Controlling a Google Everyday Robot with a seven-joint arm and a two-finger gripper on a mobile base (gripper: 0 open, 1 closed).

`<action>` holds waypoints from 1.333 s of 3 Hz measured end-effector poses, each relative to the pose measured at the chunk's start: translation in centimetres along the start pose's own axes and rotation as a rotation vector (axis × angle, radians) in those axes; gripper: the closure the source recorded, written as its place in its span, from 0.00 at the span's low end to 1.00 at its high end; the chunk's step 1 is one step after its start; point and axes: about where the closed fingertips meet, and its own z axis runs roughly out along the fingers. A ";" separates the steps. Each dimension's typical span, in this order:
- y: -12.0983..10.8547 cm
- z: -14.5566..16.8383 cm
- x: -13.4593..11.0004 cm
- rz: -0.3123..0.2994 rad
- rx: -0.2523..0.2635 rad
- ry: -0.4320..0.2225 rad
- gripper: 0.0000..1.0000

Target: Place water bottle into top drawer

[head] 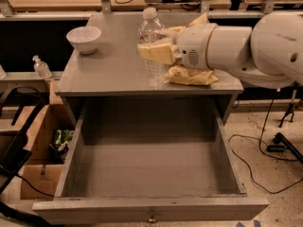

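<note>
Progress: partly done. I am holding the clear ribbed plastic water bottle with the white cap (pixel 151 28) around its middle in my cream-fingered claw (pixel 147 52), the fingers closing narrow on it from the right. The bottle is standing upright over the near edge of the grey tabletop (pixel 113 70). I cannot tell whether its base is touching the surface. The wide grey wooden top drawer (pixel 147 206) is lying open just below and nearer, with nothing showing inside. Remaining, in my judgement: carrying the bottle nearward past the edge, lowering it into the drawer, letting go.

Surroundings, left to right:
- A small squat clear pump bottle (pixel 41 67) is sitting on a ledge at far left, well apart.
- A brown cardboard box (pixel 35 181) is standing on the floor beside the drawer's left wall.
- A round white bowl (pixel 84 38) is resting at the tabletop's far left, off my path.
- A crumpled yellow snack bag (pixel 191 75) is lying just right of the bottle, under my wrist. I am judging it the only thing likely to get brushed.
- Black cables (pixel 251 160) are trailing on the floor at right.
</note>
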 end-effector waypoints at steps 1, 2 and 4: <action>2.7 0.8 4.5 0.079 -0.057 -0.033 1.00; 6.6 3.5 9.7 0.131 -0.161 -0.097 1.00; 7.5 4.7 11.6 0.150 -0.197 -0.121 1.00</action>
